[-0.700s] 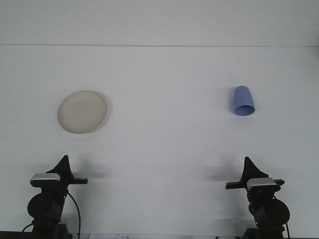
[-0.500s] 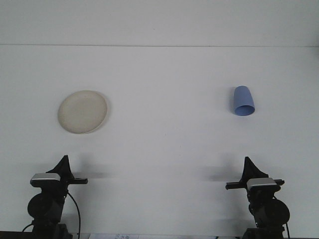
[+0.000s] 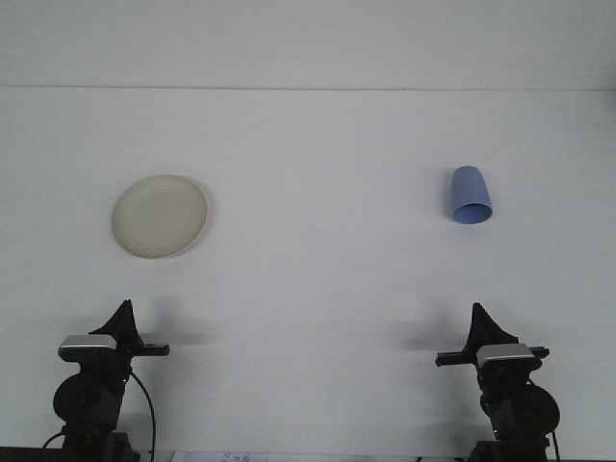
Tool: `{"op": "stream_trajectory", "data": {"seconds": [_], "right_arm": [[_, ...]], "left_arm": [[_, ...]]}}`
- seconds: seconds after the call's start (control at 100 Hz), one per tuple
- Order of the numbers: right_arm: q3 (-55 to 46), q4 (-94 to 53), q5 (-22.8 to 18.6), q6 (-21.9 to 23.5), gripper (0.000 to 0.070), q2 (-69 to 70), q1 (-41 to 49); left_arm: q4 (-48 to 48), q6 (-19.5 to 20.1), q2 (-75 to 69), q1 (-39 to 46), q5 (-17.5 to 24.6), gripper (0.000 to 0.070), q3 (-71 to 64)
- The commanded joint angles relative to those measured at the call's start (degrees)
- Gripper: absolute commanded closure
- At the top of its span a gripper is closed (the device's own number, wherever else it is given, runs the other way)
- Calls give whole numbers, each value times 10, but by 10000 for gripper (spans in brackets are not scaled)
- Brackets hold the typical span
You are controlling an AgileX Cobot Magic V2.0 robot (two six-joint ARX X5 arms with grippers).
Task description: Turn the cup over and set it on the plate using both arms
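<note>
**Cup and plate well apart from both arms**

One blue cup [image 3: 471, 196] lies on its side at the counter's [image 3: 318, 269] right, mouth toward the camera, well ahead of the right gripper [image 3: 478, 323]. One cream plate [image 3: 160, 216] sits at the left, well ahead of the left gripper [image 3: 123, 318]. Both pairs of jaws are shut.

A bare lab-style test bench: a plain white table [image 3: 318, 289] against a blank white wall [image 3: 308, 43].

Matt blue plastic cup [image 3: 471, 195], matt cream plate [image 3: 160, 216], smooth white table [image 3: 318, 269]
</note>
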Motion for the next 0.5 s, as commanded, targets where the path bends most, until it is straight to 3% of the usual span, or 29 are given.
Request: {"op": "stream_trajectory", "data": {"seconds": [0.0, 0.09, 0.26, 0.38, 0.49], "right_arm": [[-1, 9, 2, 7, 693, 0, 0], [-1, 17, -3, 16, 693, 0, 0], [-1, 25, -34, 93, 693, 0, 0], [-1, 38, -34, 102, 693, 0, 0], [0, 56, -33, 152, 694, 0, 0]], "left_arm": [[6, -4, -2, 1, -3, 686, -10], [6, -4, -2, 1, -3, 686, -10], [6, -4, -2, 1, -3, 686, -10], [6, -4, -2, 1, -3, 686, -10], [6, -4, -2, 1, -3, 686, -10]]}}
